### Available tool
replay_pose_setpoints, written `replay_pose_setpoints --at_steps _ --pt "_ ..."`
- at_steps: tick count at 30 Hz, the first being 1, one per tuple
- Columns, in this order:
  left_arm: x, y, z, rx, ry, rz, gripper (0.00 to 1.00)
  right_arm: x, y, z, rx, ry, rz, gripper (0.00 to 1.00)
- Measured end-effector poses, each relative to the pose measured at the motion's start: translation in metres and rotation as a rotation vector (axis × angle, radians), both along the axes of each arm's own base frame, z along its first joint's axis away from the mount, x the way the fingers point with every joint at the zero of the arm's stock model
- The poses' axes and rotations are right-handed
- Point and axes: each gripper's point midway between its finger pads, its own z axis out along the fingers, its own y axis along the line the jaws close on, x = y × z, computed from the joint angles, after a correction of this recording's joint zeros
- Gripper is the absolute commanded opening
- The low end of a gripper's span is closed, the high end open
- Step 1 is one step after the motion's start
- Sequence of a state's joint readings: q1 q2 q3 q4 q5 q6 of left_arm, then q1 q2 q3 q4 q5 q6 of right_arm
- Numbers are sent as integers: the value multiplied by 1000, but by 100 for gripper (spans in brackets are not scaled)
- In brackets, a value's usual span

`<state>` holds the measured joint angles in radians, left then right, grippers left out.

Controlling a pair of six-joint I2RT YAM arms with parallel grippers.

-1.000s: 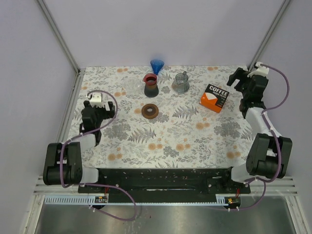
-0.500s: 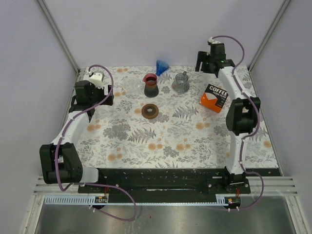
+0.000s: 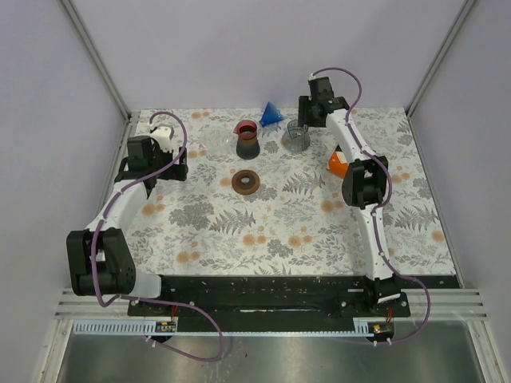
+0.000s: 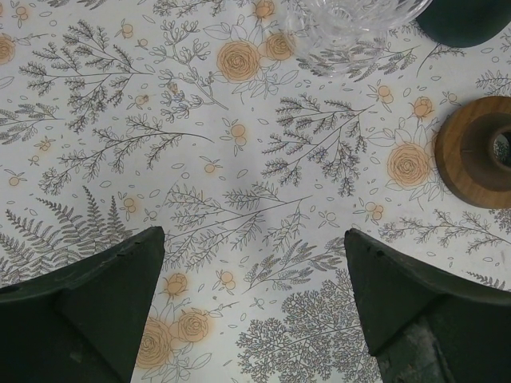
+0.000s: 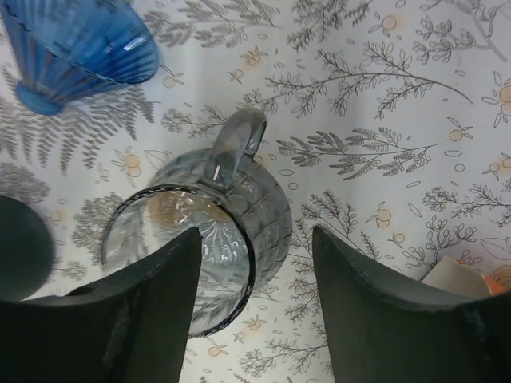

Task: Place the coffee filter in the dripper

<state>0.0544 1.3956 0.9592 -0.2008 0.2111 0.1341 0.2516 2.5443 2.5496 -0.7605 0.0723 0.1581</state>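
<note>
**Both grippers open over the far end of the table, nothing held**

At the left of the overhead view, the left gripper (image 4: 254, 234) hangs over the flowered tablecloth (image 3: 239, 231) with its jaws spread wide. Only the printed leaves and roses show between them. In its wrist view, the foot of a clear glass dish (image 4: 351, 20) sits on the cloth at the upper edge of the frame. A wooden ring (image 4: 475, 155) lies flat at the right edge, well apart from the fingers.

Moving right in the overhead view, that ring lies just in front of a dark carafe (image 3: 247, 142) with a red rim, which stands upright near the far end.

Right of the carafe, close to the back wall, is the blue cone dripper (image 3: 271, 114). It is tipped over, and the right wrist view shows its ribbed side at the upper left with the narrow end resting on the cloth.

Just beside it stands a glass mug (image 3: 296, 137), upright.

The right gripper (image 5: 255, 231) is reached out over this mug with its jaws apart. From its own camera, the mug's rim runs under the left finger and the handle points up between the two. I cannot tell whether anything touches.

Furthest right, the orange filter box (image 3: 337, 166) lies on the cloth, mostly hidden behind the right arm. No loose filter can be made out.
</note>
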Motion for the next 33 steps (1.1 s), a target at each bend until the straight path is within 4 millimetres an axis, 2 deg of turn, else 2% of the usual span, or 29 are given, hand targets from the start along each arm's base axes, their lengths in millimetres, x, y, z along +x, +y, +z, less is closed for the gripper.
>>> replay_pose_setpoints --at_steps 3,5,7,12,15,18,22,26,28,31,33 --pt "0 1 -1 2 3 2 98 -2 -1 -25 -25 42 -8 42" --pt "0 1 -1 2 3 4 98 -4 -2 -36 -31 65 -12 35" --pt "0 1 -1 2 5 4 98 -4 0 -39 -32 71 -11 29" --pt "-2 1 -3 -1 14 5 98 -4 0 -40 -42 70 -1 2" --pt "-3 0 -4 -1 21 5 98 -5 1 -38 -47 63 12 0" --pt "-6 0 -6 -2 34 3 98 -15 1 -38 -63 81 40 0" --pt "-10 -1 -8 -1 51 -5 98 -48 1 -37 -90 145 137 0" --pt "-15 -3 -3 3 47 -24 98 -94 14 -19 -100 164 311 0" --pt "-18 -4 0 2 47 -37 98 -127 34 -2 -83 135 463 0" --pt "-22 -7 4 -2 55 -53 98 -174 73 26 -68 56 705 0" --pt "-24 -8 6 -5 65 -62 97 -203 109 44 -77 -14 876 0"
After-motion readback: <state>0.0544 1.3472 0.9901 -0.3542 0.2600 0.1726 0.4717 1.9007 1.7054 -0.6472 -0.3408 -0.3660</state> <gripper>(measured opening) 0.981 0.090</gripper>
